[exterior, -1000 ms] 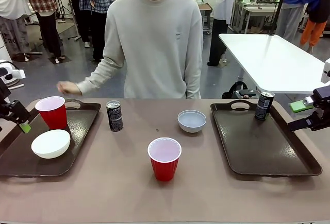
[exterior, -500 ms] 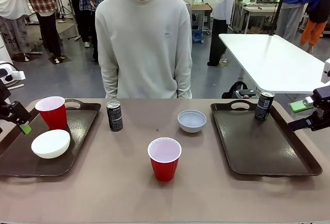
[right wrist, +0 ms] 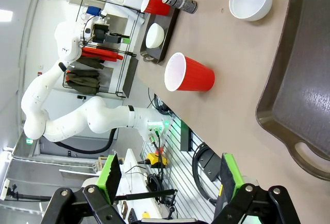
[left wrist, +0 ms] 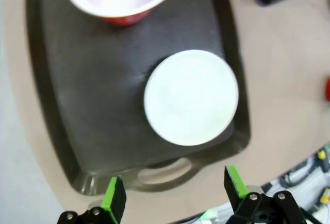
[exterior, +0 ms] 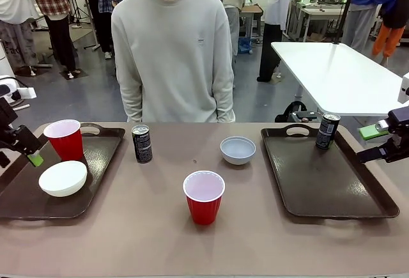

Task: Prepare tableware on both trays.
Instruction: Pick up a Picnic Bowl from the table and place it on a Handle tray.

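Trays: glossy dark brown rectangles, raised rims

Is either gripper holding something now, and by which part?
Nothing is held. The left gripper and the right gripper are both open and empty.

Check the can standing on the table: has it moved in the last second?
No. The can stands in the same spot, just right of the left tray at its far corner, upright as before.
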Controlling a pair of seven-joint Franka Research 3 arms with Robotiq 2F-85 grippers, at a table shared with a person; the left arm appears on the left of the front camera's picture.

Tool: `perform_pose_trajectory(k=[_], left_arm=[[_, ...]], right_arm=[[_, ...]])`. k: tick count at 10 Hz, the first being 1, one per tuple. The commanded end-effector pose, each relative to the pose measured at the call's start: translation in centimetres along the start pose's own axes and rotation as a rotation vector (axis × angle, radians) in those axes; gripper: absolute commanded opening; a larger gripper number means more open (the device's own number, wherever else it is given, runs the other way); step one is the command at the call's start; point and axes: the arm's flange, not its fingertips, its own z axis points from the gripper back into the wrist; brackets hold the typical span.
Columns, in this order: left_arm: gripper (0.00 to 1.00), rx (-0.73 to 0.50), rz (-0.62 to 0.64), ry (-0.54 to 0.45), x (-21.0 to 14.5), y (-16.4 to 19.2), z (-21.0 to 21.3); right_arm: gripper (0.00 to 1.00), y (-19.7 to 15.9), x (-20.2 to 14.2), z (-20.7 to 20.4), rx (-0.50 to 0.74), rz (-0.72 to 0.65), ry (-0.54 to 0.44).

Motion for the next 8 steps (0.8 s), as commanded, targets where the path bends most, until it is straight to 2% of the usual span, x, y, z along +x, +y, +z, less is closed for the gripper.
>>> perform_pose_trajectory(k=[1, 2, 4, 5, 8], left_arm=[[1.00, -0.307, -0.124, -0.016, -1.5, 2.8, 2.4], [1.00, -0.453, -0.094, -0.027, -2.7, 5.3, 3.0], [1.00, -0.815, -0.126, -0.054, -5.2, 10.8, 3.7], [1.00, -0.953, -0.119, -0.095, -6.6, 13.2, 3.5], [1.00, -1.107, -0.052, -0.197, -8.5, 15.6, 2.7]], right_arm=[[1.00, -0.1, 0.0, 0.1, 0.004, 0.009, -0.004], [1.00, -0.1, 0.0, 0.1, 0.004, 0.009, -0.004], [1.00, -0.1, 0.0, 0.1, 0.004, 0.009, -0.004], [1.00, -0.1, 0.0, 0.1, 0.004, 0.009, -0.004], [1.00, -0.1, 0.0, 0.1, 0.004, 0.009, -0.004]])
